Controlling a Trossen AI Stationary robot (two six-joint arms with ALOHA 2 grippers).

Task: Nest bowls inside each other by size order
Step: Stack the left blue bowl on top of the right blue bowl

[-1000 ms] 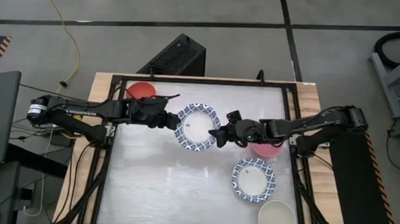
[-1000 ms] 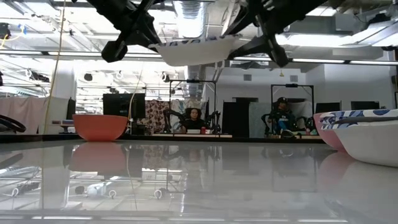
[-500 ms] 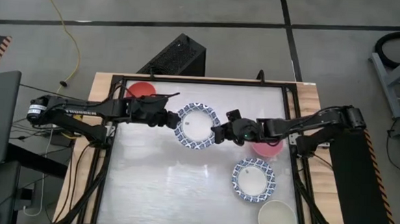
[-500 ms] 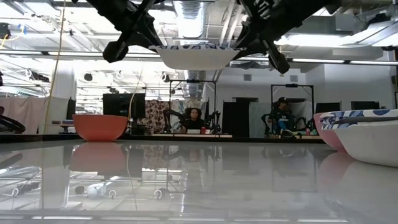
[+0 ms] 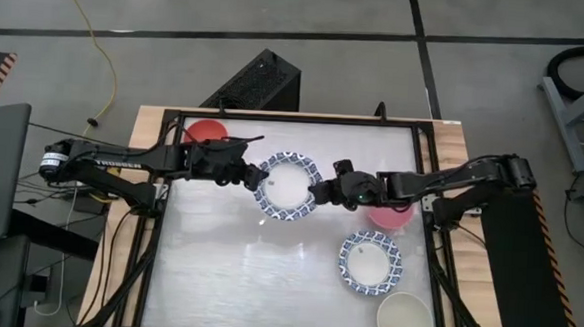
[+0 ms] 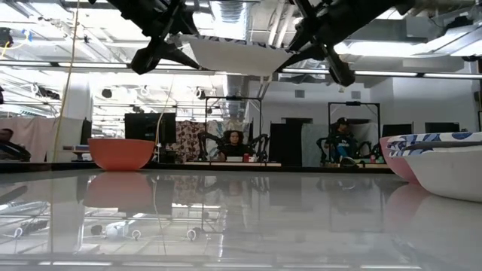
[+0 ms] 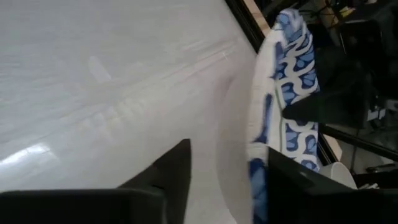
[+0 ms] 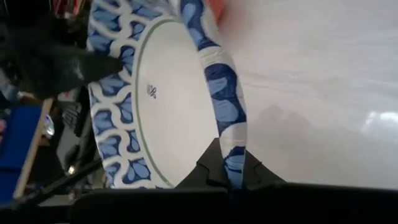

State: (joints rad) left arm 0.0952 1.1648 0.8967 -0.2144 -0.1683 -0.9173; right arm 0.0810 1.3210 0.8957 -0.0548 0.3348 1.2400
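High view shows your left hand (image 5: 254,175) and right hand (image 5: 319,193) at opposite rims of the blue-rimmed bowl (image 5: 288,185), the right clamping and the left letting go, probably a mid-air handover above the bench (image 5: 226,270).

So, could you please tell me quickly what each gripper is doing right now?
Left gripper: opening to let go of the rim of the raised white bowl with blue patterned rim.
Right gripper: closed on the same bowl's opposite rim.

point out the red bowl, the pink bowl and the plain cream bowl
red bowl (image 5: 207,132), high view, on its inside.
pink bowl (image 5: 393,218), high view, on the part showing below the right arm.
plain cream bowl (image 5: 405,321), high view, on its inside.
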